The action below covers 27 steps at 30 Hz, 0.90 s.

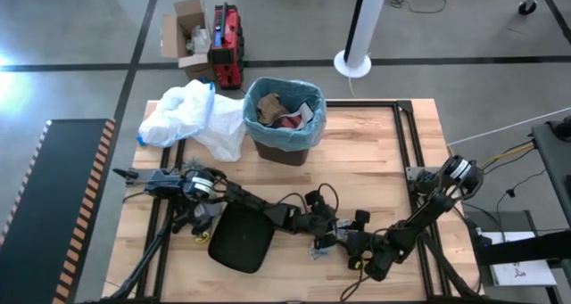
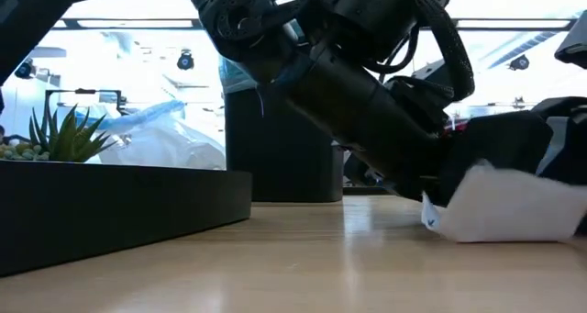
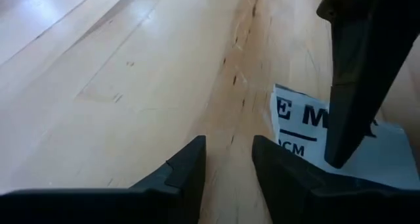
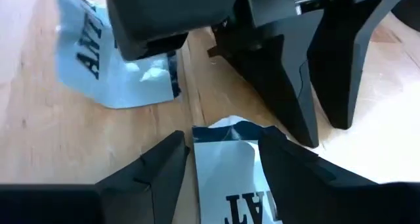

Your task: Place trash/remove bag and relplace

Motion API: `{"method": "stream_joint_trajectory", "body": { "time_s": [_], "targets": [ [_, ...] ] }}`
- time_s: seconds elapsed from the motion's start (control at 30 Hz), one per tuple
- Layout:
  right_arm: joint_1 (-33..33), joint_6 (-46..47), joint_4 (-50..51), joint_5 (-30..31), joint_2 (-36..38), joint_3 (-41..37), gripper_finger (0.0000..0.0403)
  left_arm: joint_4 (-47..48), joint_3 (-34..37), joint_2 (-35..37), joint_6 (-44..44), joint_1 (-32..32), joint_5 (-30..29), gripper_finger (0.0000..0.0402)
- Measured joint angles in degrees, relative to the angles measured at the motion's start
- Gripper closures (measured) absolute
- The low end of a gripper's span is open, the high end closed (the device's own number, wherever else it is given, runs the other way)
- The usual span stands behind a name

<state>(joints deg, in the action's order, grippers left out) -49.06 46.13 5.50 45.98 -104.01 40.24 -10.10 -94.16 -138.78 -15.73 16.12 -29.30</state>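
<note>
2 tools (image 1: 326, 243) (image 1: 357, 250) over wrappers (image 4: 226, 175)

You can read only fragments: "E M" and "CM" on one white wrapper (image 3: 341, 142), "AN" on another (image 4: 111, 66) (both cut off).

One camera looks straight down on the table (image 1: 375, 152); another sits at tabletop level (facing the room); both wrist cameras hover close, sharing the printed wrappers (image 4: 226, 178).
</note>
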Motion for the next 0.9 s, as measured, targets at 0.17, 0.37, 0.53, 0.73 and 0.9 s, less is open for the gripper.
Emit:
{"method": "stream_joint_trajectory", "body": {
  "time_s": [0.17, 0.37, 0.53, 0.73, 0.9],
  "targets": [
    [0.0, 0.4, 6.0, -0.6, 2.6, -0.1, 0.022, 0.6, -0.1, -0.4, -0.2, 0.0, 0.0, 0.0285],
    [0.3, -2.4, 11.3, -1.6, 4.9, -0.3, 0.0218, 0.0, 0.0, -0.5, -0.1, 0.0, 0.0, 0.0279],
    [1.0, -5.0, 11.0, -2.7, 4.6, -0.2, 0.0232, -0.3, 0.0, -0.6, 0.0, 0.3, 0.0, 0.0287],
    [1.5, -7.5, 10.6, -3.2, 4.7, -0.2, 0.0318, -0.3, 0.0, -0.6, 0.4, 0.6, 0.1, 0.0296],
    [1.6, -8.1, 11.2, -3.1, 4.8, -0.4, 0.0395, 3.2, 0.2, 1.7, 4.1, 0.9, -1.3, 0.0298]
  ]
}}
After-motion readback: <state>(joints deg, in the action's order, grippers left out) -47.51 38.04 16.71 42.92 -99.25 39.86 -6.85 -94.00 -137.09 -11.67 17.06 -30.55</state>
